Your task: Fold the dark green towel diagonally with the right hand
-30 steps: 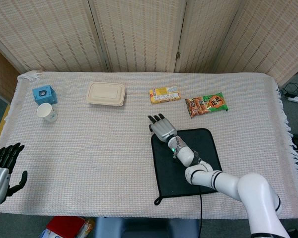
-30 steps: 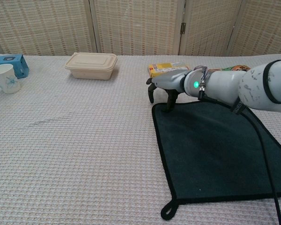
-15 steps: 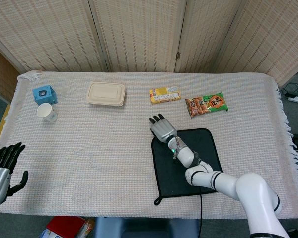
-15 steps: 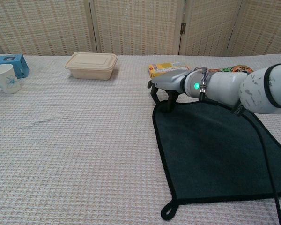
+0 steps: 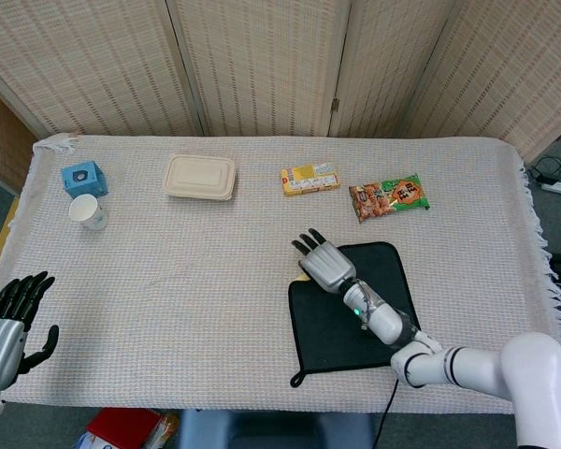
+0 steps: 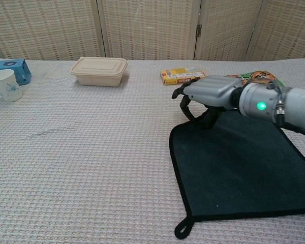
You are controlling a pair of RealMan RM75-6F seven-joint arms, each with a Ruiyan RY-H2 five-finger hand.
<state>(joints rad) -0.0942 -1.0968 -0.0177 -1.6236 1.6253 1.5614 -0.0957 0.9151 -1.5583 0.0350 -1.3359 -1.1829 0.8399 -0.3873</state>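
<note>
The dark green towel [image 5: 329, 329] [image 6: 234, 168] lies flat on the woven tablecloth in front of me, right of centre, its hanging loop [image 6: 182, 229] at the near left corner. My right hand [image 5: 325, 264] [image 6: 211, 94] sits over the towel's far left corner, fingers curled down onto it. That corner looks pinched and raised a little off the cloth, though the hand hides the grip itself. My left hand [image 5: 7, 323] hovers at the table's near left edge, fingers spread, holding nothing. The chest view does not show it.
Along the far side sit a beige lidded food box [image 5: 200, 177] [image 6: 99, 70], a yellow packet [image 5: 309, 179] [image 6: 180, 75] and a green snack bag [image 5: 389, 196]. A paper cup [image 5: 88, 211] [image 6: 4, 84] and a blue box [image 5: 83, 177] stand far left.
My right hand has drawn back toward me and to the right, taking the towel's far left corner with it, so that corner is no longer square. The left hand has barely moved.
</note>
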